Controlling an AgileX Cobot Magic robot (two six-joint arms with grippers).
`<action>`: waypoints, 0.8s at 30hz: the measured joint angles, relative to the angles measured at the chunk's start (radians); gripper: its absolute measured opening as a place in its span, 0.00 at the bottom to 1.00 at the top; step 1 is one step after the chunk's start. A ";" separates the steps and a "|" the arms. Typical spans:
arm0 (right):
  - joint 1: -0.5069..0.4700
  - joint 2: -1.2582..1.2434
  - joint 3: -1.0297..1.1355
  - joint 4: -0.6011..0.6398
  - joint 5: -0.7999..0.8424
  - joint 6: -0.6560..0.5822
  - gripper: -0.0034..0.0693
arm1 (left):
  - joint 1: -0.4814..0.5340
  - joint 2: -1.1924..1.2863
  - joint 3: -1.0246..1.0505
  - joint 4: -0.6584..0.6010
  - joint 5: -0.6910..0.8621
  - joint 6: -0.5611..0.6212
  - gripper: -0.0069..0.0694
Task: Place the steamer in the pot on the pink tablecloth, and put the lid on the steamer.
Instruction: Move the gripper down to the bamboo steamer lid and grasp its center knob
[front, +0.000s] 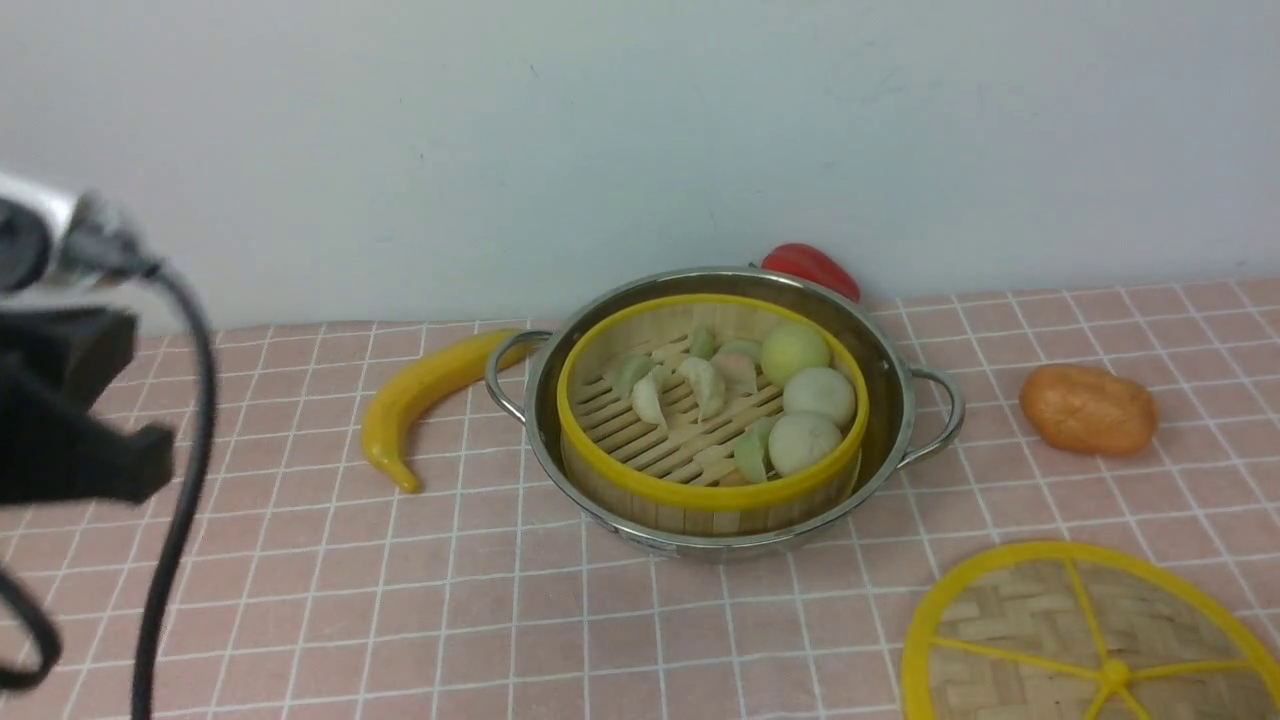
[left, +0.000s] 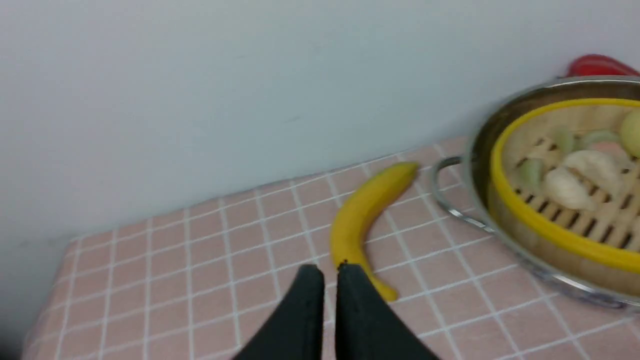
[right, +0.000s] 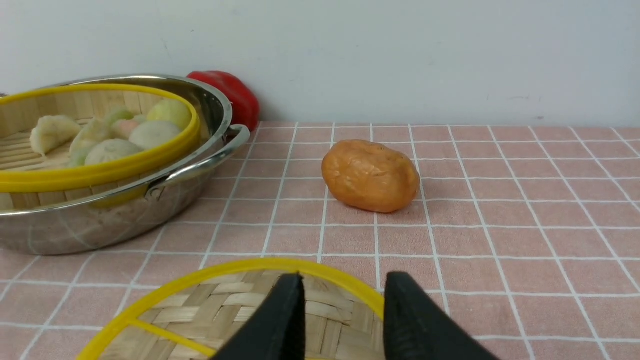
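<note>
The steamer (front: 712, 492) was seated inside the pot (front: 884, 372), which stood on the pink tablecloth (front: 480, 600). Buns (front: 805, 442) and dumplings (front: 650, 398) were laid on its slatted floor. The lid (front: 1030, 620) was seen lying flat on the cloth, near the pot, at the right. The left gripper (left: 330, 272) was closed with nothing held, near a banana (front: 420, 395). The right gripper (right: 344, 281) was spread apart over the lid's edge; contact could not be judged.

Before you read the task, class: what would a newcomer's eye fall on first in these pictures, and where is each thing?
First, the yellow-rimmed steamer, holding dumplings and buns, sitting inside the shiny pot mid-cloth. Next, the lid, lying flat on the pink tablecloth at the front right. A banana lies left of the pot.
</note>
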 joint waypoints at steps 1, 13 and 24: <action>0.000 0.000 0.000 0.000 0.000 0.000 0.38 | 0.041 -0.055 0.068 -0.016 -0.029 0.000 0.13; 0.000 0.000 0.000 0.000 0.000 0.002 0.38 | 0.214 -0.558 0.607 -0.057 -0.197 0.000 0.16; 0.000 0.000 0.000 0.000 0.000 0.002 0.38 | 0.214 -0.728 0.660 -0.050 -0.089 0.000 0.19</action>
